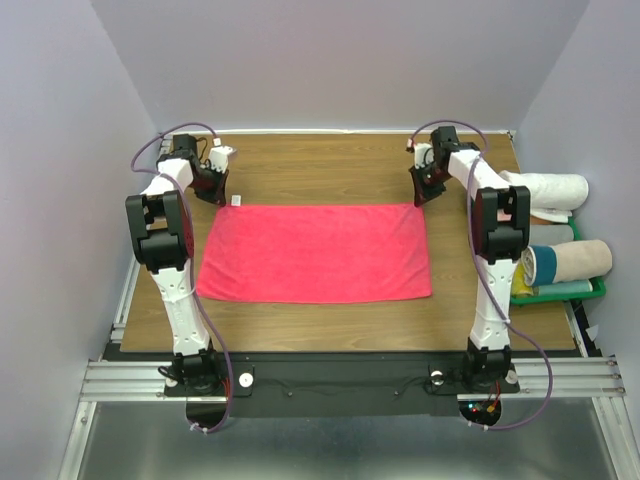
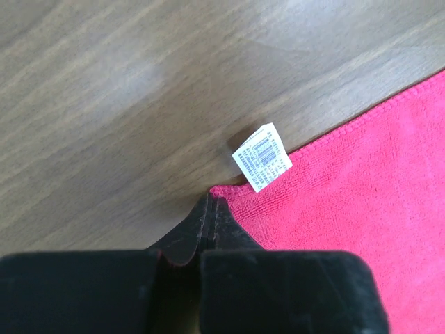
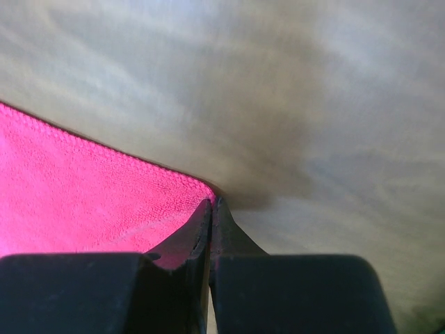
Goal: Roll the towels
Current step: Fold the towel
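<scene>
Terry cloth of this sort should handle as light, limp and slightly clingy. The pinkish-red towel [image 1: 315, 252] will likely sag and crease wherever it is unsupported, so the two far corners look like the sensible places to take hold, raised evenly so the hem runs straight for a roll toward the near edge. It lies flat and fully spread in the middle of the wooden table [image 1: 330, 160], a rectangle with stitched hems and a fine looped nap, its long sides running left to right. The left gripper [image 2: 211, 207] has its jaws pressed together on the far left corner, just beside a small white tag [image 2: 262, 157] printed with a barcode; a sliver of red shows between the fingers. The right gripper [image 3: 211, 207] is pinched onto the far right corner in the same way. The tabletop is smooth wood-grain laminate, which should let the cloth slide rather than snag. At the right edge a green bin [image 1: 598, 286] holds rolled towels [image 1: 580, 258] in white and beige.
</scene>
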Tool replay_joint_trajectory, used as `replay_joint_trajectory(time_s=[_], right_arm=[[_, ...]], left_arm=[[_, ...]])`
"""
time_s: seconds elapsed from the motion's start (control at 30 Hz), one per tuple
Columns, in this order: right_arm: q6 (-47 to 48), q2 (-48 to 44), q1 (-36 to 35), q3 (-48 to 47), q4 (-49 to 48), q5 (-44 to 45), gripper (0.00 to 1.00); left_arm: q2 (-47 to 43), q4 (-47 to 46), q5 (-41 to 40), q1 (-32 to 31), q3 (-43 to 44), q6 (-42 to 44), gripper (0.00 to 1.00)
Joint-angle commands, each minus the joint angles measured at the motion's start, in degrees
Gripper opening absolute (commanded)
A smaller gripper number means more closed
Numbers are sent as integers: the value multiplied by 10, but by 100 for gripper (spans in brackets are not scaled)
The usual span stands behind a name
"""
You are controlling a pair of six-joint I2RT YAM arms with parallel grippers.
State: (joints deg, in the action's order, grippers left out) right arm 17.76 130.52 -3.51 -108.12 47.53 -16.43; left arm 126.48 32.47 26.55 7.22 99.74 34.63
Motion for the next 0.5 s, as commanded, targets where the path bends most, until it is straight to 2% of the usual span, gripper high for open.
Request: replay_joint_trajectory(time_s=[0.0, 0.17, 0.27, 0.47], right_arm=[[-9, 29, -1, -66, -8, 8, 1], [-10, 37, -2, -120, -7, 18, 1], [-4, 15, 0, -112, -7, 10, 1], [17, -46, 2, -57, -7, -24, 1]], left_arm=[[-21, -15, 9, 2, 50, -34, 0], [-22, -28, 4, 11, 98, -45, 0], [-30, -21, 10, 18, 110, -38, 0], [-88, -26, 42, 31, 44, -4, 0]])
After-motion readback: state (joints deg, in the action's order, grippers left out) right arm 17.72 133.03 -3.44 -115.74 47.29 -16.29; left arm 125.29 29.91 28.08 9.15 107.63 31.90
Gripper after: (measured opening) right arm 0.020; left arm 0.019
